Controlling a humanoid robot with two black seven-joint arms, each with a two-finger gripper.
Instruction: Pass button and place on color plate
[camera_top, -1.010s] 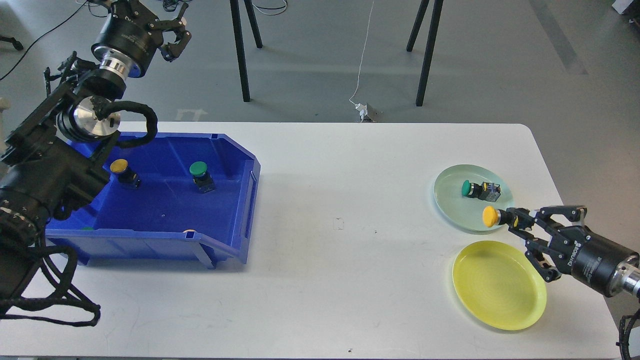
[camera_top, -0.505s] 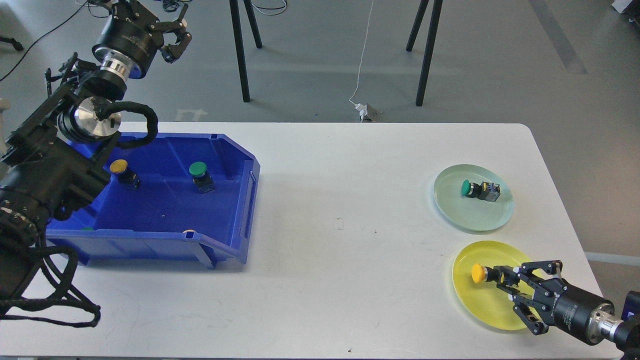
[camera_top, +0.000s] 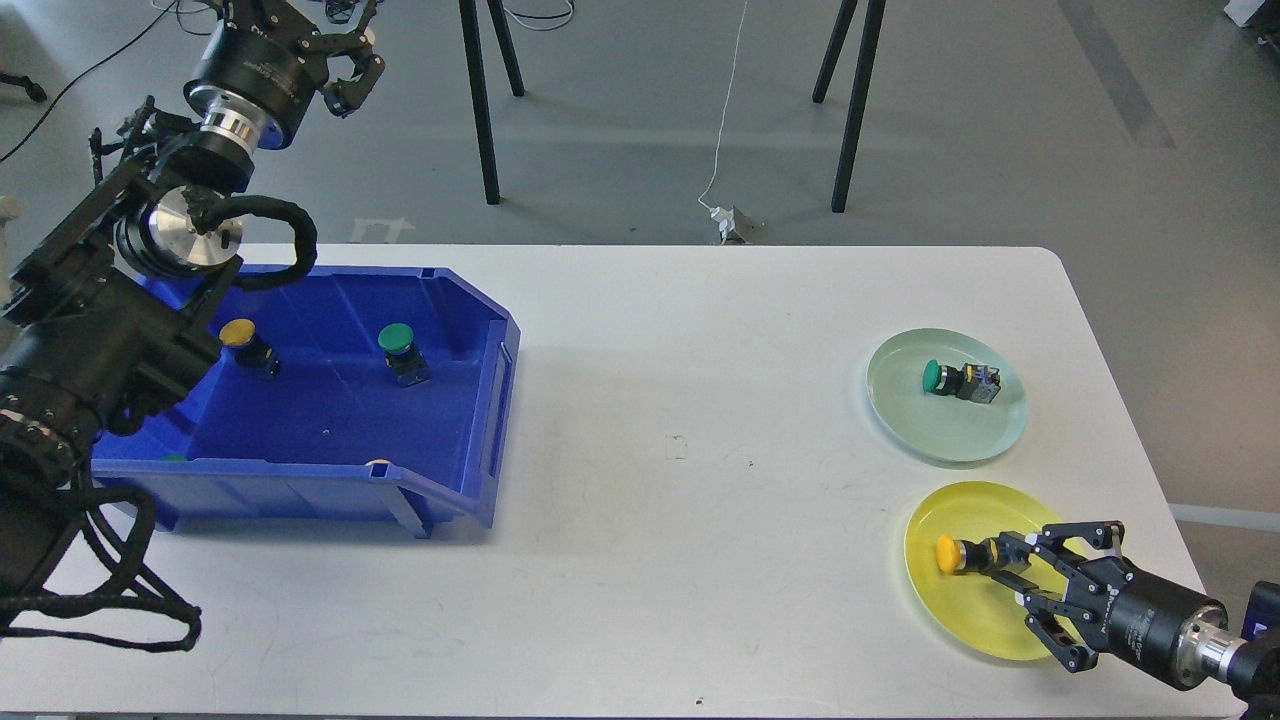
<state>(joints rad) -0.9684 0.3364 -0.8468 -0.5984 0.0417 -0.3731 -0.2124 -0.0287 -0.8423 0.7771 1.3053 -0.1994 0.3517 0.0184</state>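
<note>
A yellow button (camera_top: 950, 555) lies on its side on the yellow plate (camera_top: 960, 615) at the table's front right. My right gripper (camera_top: 1003, 560) is just to the right of it, low over the plate, with its fingers spread on either side of the button's dark body, and it looks open. A green button (camera_top: 940, 376) lies on the pale green plate (camera_top: 900, 405). My left gripper (camera_top: 352, 70) is raised beyond the table's far left corner, open and empty.
A blue bin (camera_top: 500, 400) stands on the left of the white table (camera_top: 680, 380), holding a yellow button (camera_top: 238, 335) and a green button (camera_top: 398, 342). My left arm hangs over the bin's left side. Black stand legs (camera_top: 485, 120) rise behind the table.
My right gripper carried the yellow button from over the green plate down to the yellow plate. Since half a second ago the button has slipped slightly forward out of the fingers. The left arm barely moved.
</note>
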